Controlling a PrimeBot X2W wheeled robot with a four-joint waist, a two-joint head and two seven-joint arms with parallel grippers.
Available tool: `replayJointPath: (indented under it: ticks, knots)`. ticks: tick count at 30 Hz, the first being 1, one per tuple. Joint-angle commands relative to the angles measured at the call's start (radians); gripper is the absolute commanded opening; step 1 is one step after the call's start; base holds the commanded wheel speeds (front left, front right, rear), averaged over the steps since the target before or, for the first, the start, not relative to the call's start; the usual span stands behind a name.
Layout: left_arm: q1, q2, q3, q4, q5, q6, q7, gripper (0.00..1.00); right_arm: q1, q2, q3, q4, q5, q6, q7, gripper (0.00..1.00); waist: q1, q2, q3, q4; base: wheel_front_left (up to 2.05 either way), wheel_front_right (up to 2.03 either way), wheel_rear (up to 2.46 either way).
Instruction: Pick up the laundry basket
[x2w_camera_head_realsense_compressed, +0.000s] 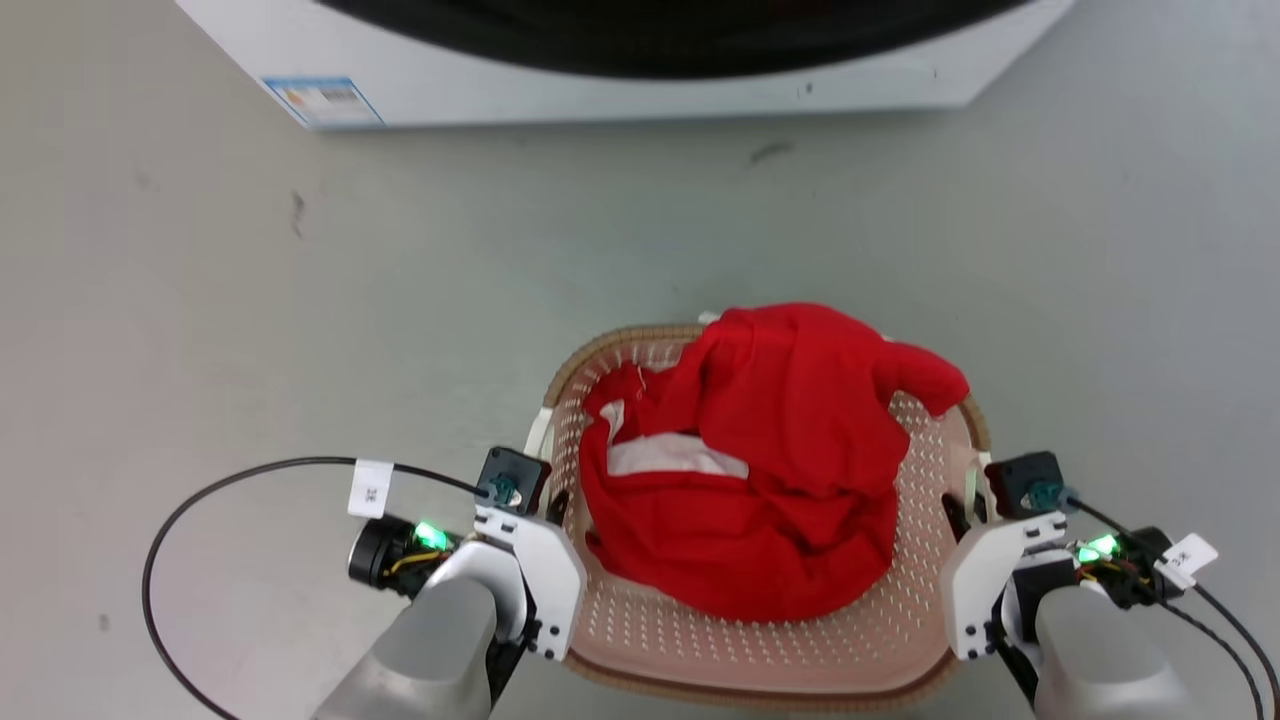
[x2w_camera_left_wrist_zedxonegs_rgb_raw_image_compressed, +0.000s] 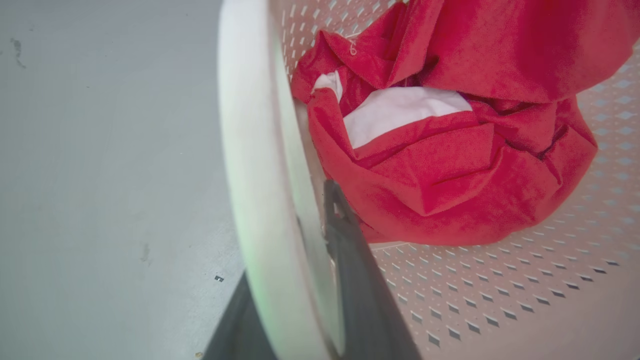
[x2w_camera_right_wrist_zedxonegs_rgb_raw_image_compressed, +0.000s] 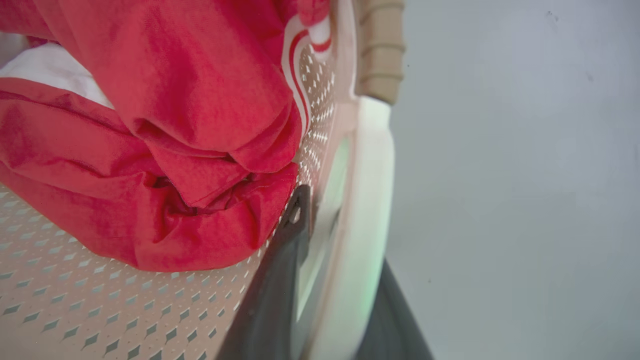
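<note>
My left hand (x2w_camera_head_realsense_compressed: 553, 497) and right hand (x2w_camera_head_realsense_compressed: 966, 503) both clamp the laundry basket (x2w_camera_head_realsense_compressed: 760, 650), grey floor (x2w_camera_head_realsense_compressed: 400, 300) beneath them, white washing machine (x2w_camera_head_realsense_compressed: 600, 92) ahead.

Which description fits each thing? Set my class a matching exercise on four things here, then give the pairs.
1 laundry basket
2 red garment
3 washing machine
4 left white handle

A between the jaws of the left gripper
B heaped inside the basket
C white, at the head view's top edge
D pink-beige with perforated walls

Pairs: 1-D, 2-B, 3-C, 4-A
</note>
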Motion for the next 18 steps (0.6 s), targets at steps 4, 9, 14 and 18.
replayJointPath:
  ticks: [4, 9, 14, 18]
  knots:
    - [0.055, 0.003, -0.030, -0.002, -0.055, -0.009, 0.033, 0.00, 0.045, -0.017, 0.054, 0.011, 0.007, -0.002, 0.011, 0.00, 0.0001, 0.0000, -0.159, 0.053, 0.00, 0.00, 0.00]
    - [0.095, 0.003, -0.051, 0.005, -0.100, -0.012, 0.070, 0.00, 0.080, -0.016, 0.107, 0.014, 0.031, -0.002, 0.032, 0.00, 0.0001, 0.0000, -0.249, 0.080, 0.00, 0.00, 0.00]
    - [0.125, 0.003, -0.067, 0.018, -0.135, -0.015, 0.110, 0.00, 0.109, -0.016, 0.181, 0.016, 0.077, -0.002, 0.056, 0.00, 0.0001, 0.0000, -0.331, 0.099, 0.00, 0.00, 0.00]
    - [0.134, 0.003, -0.076, 0.029, -0.152, -0.017, 0.143, 0.00, 0.136, -0.014, 0.263, 0.017, 0.140, -0.002, 0.090, 0.00, 0.0001, 0.0000, -0.392, 0.108, 0.00, 0.00, 0.00]
